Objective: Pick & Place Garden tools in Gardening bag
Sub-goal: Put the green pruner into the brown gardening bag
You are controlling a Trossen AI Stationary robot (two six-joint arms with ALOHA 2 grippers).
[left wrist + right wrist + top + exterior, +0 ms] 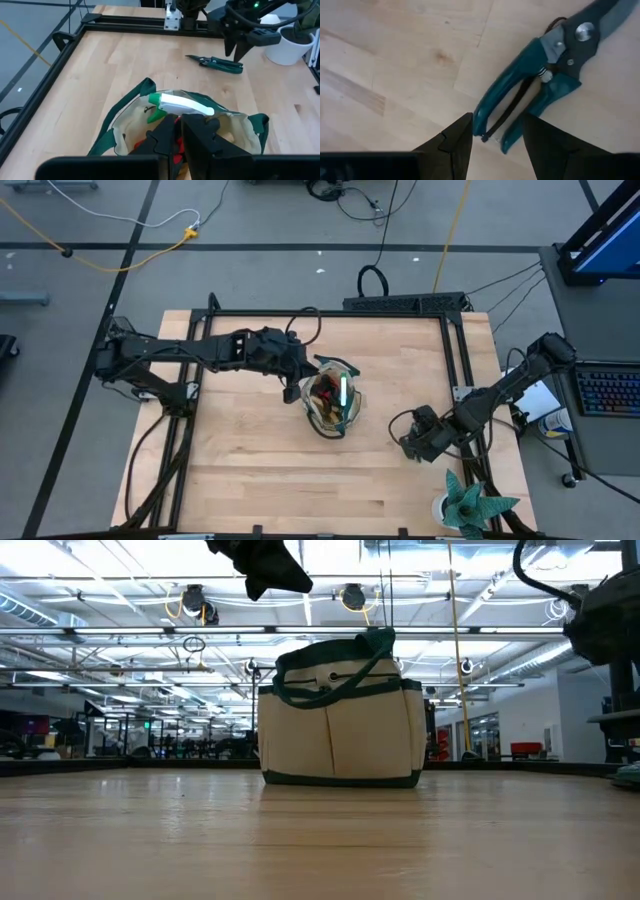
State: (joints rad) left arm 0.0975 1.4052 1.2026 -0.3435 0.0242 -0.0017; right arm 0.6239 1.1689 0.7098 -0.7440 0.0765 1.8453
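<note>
The tan gardening bag point(333, 402) with green trim stands mid-table, also in the low view point(340, 715). In it lie a green-and-white spray bottle point(182, 105) and something red point(142, 145). My left gripper point(177, 131) is shut and empty, above the bag's left rim point(300, 377). The green-handled pruning shears point(540, 85) lie flat on the table right of the bag point(217, 63). My right gripper point(496, 135) is open just over them, its fingers standing on either side of the handles' free ends point(492, 132).
A spiky green plant in a white pot point(468, 505) stands at the near right corner, close to my right arm. A black frame rail point(330, 313) borders the table. Bare wood point(240, 470) lies left of and nearer than the bag.
</note>
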